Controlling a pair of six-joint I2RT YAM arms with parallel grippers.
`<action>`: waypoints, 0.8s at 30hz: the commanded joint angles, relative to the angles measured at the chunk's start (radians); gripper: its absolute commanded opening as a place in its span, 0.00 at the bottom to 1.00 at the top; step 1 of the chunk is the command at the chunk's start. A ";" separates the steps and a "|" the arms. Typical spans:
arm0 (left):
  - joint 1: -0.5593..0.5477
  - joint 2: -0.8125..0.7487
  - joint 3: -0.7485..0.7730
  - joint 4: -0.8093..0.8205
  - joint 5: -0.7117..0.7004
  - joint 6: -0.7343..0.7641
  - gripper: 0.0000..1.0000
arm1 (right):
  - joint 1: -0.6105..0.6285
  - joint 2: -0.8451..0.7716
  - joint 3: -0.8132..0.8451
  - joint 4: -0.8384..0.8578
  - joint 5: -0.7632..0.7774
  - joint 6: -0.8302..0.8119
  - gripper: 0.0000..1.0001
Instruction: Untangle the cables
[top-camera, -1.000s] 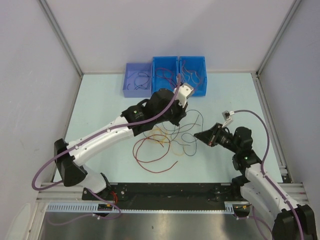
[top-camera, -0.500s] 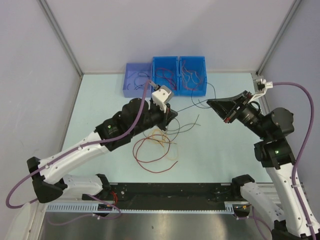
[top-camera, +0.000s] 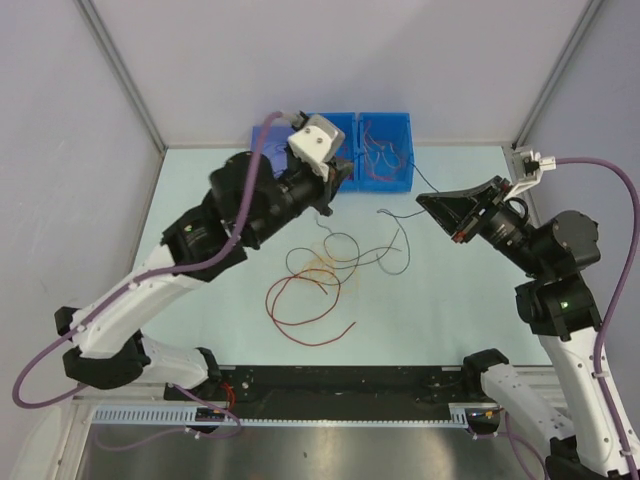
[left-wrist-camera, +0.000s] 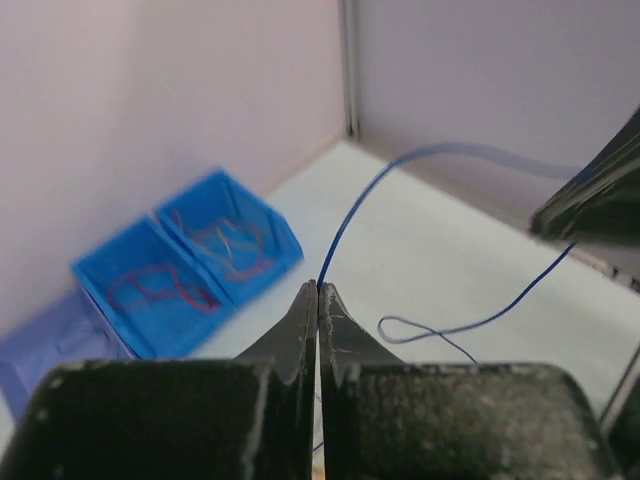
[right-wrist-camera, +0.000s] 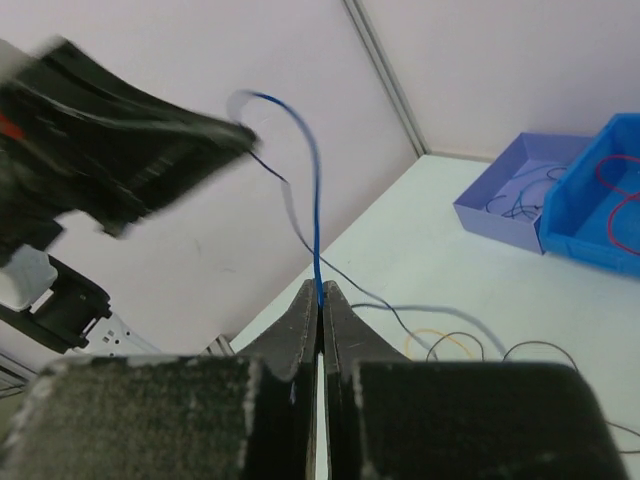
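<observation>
- Nearest the arm bases, top view: loose cables (top-camera: 330, 265) lie tangled on the table (top-camera: 440, 300). One red strand (top-camera: 270, 298) and one orange-yellow strand are counted; the black strands are too interlaced to count.
- Beyond the tangle: two grippers, the left gripper (top-camera: 338, 182) and the right gripper (top-camera: 422, 203), well apart.
- Wrist views only: each gripper is clenched on the same single blue cable (left-wrist-camera: 350, 215), which arcs from one to the other. The top view barely shows this strand.
- Far edge: three bins. Two blue bins (top-camera: 385, 185) hold red cables. One lavender bin (left-wrist-camera: 30, 345) is mostly hidden behind the left arm in the top view.
</observation>
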 joint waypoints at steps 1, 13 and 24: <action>-0.085 -0.049 0.127 0.063 -0.085 0.209 0.00 | 0.038 0.001 -0.006 -0.039 0.057 -0.027 0.00; -0.146 -0.112 -0.025 0.340 -0.075 0.417 0.00 | 0.103 0.021 -0.039 -0.045 0.097 -0.047 0.00; -0.137 -0.201 -0.410 0.358 -0.250 0.277 0.00 | 0.112 0.034 -0.040 0.024 0.088 -0.015 0.00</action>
